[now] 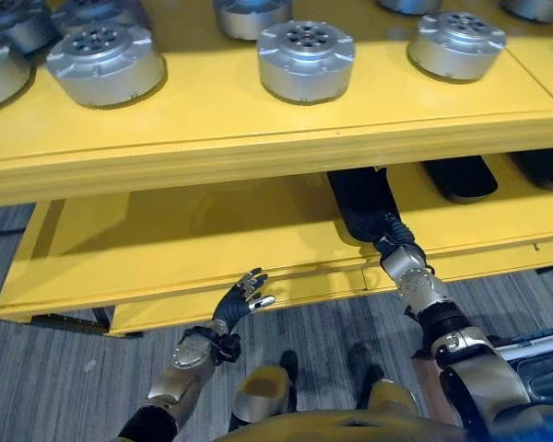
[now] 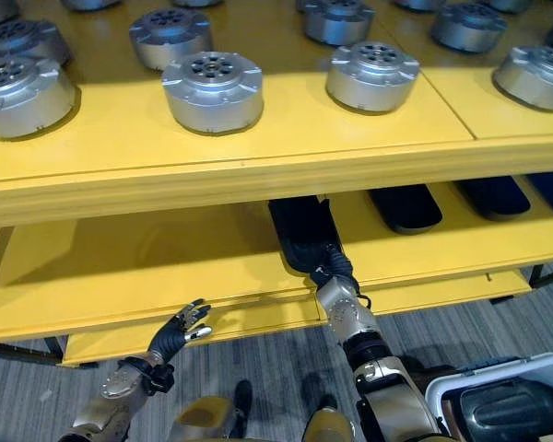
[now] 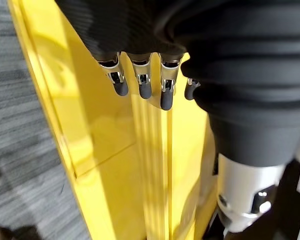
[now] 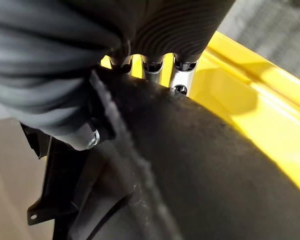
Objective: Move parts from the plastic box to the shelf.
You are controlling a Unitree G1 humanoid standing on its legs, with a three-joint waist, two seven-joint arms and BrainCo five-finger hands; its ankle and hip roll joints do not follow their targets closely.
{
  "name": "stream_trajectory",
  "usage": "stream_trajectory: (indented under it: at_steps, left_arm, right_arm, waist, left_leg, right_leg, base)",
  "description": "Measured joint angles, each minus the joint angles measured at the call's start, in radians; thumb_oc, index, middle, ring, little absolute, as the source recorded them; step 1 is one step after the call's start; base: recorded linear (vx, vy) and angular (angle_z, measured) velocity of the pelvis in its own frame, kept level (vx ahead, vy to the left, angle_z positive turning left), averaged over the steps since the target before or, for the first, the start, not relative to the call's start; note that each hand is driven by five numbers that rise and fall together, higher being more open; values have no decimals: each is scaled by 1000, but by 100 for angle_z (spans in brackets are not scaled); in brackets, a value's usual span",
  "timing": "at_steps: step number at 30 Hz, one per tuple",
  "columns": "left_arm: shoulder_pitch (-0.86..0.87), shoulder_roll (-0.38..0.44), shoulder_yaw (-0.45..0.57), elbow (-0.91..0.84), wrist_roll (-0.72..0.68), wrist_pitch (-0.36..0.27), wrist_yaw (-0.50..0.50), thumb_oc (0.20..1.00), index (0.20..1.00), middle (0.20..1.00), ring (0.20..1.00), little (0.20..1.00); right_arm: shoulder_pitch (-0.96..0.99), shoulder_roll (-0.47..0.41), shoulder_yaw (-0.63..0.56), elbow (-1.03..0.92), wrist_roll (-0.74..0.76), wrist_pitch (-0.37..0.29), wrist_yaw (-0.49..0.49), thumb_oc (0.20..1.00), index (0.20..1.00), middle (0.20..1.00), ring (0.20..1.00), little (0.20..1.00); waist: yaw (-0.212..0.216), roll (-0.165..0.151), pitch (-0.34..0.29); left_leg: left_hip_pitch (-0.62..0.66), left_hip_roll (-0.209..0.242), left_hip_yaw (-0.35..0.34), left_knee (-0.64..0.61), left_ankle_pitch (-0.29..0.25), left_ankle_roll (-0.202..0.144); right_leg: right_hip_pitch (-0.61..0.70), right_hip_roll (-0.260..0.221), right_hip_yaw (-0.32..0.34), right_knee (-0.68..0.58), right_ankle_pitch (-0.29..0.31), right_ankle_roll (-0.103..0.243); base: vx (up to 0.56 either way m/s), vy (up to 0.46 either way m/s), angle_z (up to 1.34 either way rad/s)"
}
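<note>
On the lower shelf point(image 1: 194, 239), the right hand point(image 1: 387, 241) is setting down a black part point(image 1: 359, 207). The part is not yet flat on the yellow board, under the edge of the top shelf point(image 2: 258, 129). In the right wrist view the part point(image 4: 200, 170) sits right against the hand point(image 4: 155, 30), and the fingers point(image 4: 182, 75) reach behind it. They seem to be round it, so the hand looks closed on the part.

More black parts point(image 2: 405, 207) lie further right on the same board. Round silver parts point(image 2: 212, 87) stand on the top shelf. The white box point(image 2: 498, 391) sits low by the right arm, with a dark part inside.

The left hand point(image 1: 242, 299) hangs near the front edge of the lower shelf. Its fingers point(image 3: 142, 82) are straight and hold nothing.

I think this is the putting-down step. Next, the right hand needs to let go, pull back without dragging the part, and go to the box for another one.
</note>
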Motion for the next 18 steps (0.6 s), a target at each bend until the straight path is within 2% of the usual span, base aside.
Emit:
stream_trajectory:
  at_steps: [1, 2, 3, 5, 6, 7, 10, 11, 13, 18]
  left_arm:
    - [3, 28, 5, 0, -4, 0, 16, 1000, 1000, 1000, 1000, 1000]
    - [-10, 2, 4, 2, -28, -7, 41, 1000, 1000, 1000, 1000, 1000]
    - [-30, -3, 6, 3, -48, -11, 51, 1000, 1000, 1000, 1000, 1000]
    - [-67, -25, 49, -9, -59, -17, 48, 1000, 1000, 1000, 1000, 1000]
    - [-69, -25, 52, -21, -64, -36, 45, 1000, 1000, 1000, 1000, 1000]
    - [-68, -25, 50, -21, -64, -44, 43, 1000, 1000, 1000, 1000, 1000]
    - [-85, -24, 41, -22, -65, -63, 36, 1000, 1000, 1000, 1000, 1000]
    - [-101, -16, 15, -22, -70, -57, 36, 1000, 1000, 1000, 1000, 1000]
    - [-138, -15, -20, -22, -74, -56, 36, 1000, 1000, 1000, 1000, 1000]
    - [-179, -5, -49, -23, -93, -58, 39, 1000, 1000, 1000, 1000, 1000]
  right_arm:
    - [-68, 15, 3, 37, -22, 1, 3, 200, 200, 200, 200, 200]
    - [-106, 8, 4, 49, -23, 0, 10, 200, 200, 200, 200, 200]
    - [-132, -9, 3, 57, -23, -1, 11, 200, 200, 200, 200, 200]
    - [-184, -61, -2, 116, -24, -2, 28, 200, 200, 200, 200, 200]
    - [-187, -86, -1, 124, -26, 1, 28, 200, 200, 200, 200, 200]
    - [-191, -95, -2, 130, -25, 0, 32, 200, 200, 200, 200, 200]
    - [-219, -110, -26, 140, -24, -11, 36, 200, 200, 200, 200, 200]
    - [-248, -117, -40, 140, -25, -14, 37, 200, 200, 200, 200, 200]
    - [-294, -152, -40, 140, -26, -23, 34, 200, 200, 200, 200, 200]
    - [-363, -186, -74, 179, -26, -44, 34, 200, 200, 200, 200, 200]
  waist:
    - [17, -38, 6]
    - [15, -1, 24]
    - [17, 9, 38]
    - [54, 16, 82]
    - [75, 6, 92]
    - [75, 6, 97]
    - [71, 13, 139]
    - [65, 7, 156]
    - [63, 15, 187]
    - [59, 27, 218]
  left_leg:
    - [-39, -15, 1, 48, -24, -29]
    - [-81, 19, -3, 96, -35, -44]
    - [-107, 35, -11, 103, -32, -50]
    - [-125, 65, -32, 103, -24, -79]
    - [-119, 87, -36, 93, -20, -87]
    - [-121, 94, -37, 92, -20, -88]
    - [-124, 99, -42, 97, -20, -96]
    - [-154, 96, -43, 113, -22, -98]
    - [-193, 85, -50, 148, -21, -101]
    - [-235, 69, -59, 194, -36, -85]
  right_leg:
    - [7, 13, -19, -27, 84, -23]
    - [10, 46, -34, -41, 91, -32]
    - [-3, 60, -51, -42, 83, -37]
    - [-4, 96, -76, -73, 94, -74]
    - [-1, 120, -82, -74, 83, -96]
    - [-1, 125, -88, -68, 76, -102]
    - [-2, 128, -93, -49, 60, -105]
    - [-32, 119, -93, -29, 55, -100]
    - [-68, 102, -94, 10, 53, -105]
    - [-108, 69, -97, 59, 39, -94]
  base:
    - [-206, -313, 8]
    - [-219, -328, 22]
    - [-116, -224, 29]
    - [-67, -79, 20]
    - [-82, -55, 9]
    - [-55, -35, 5]
    - [-112, 5, 4]
    - [-178, 45, 5]
    - [-126, 32, 10]
    - [-102, -18, 9]
